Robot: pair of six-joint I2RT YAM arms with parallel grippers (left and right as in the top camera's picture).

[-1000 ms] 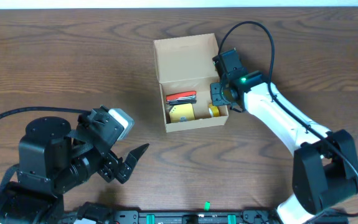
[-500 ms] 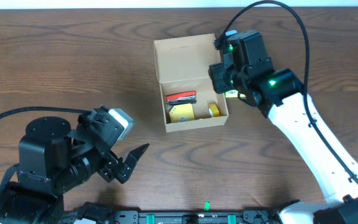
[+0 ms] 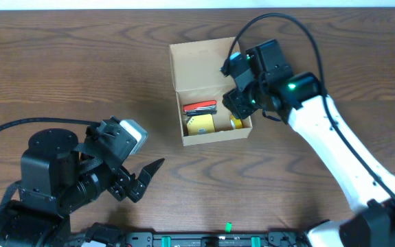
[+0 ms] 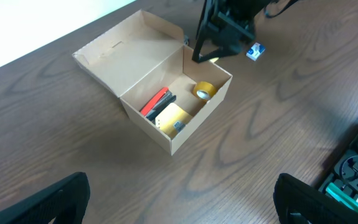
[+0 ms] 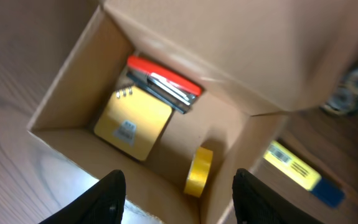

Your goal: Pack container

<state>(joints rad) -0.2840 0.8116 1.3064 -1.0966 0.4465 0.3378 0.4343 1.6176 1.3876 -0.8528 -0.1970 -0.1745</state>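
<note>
Your cardboard box sits on the wooden table toward the far side, a little right of centre, with its hinged lid folded back and away from you. 3 things lie inside it: a red and black stapler against the back wall, a flat yellow square pack in front of that, and a small roll of yellow tape standing on edge at the right end.

Your right gripper hangs above the right end of the box, looking down into it. Its 2 fingers are spread apart with nothing between them. A small yellow and blue item lies on the table just outside the box's right wall.

Your left gripper is low on the near left, well apart from the box. Its 2 fingers are spread wide and it is empty.
</note>
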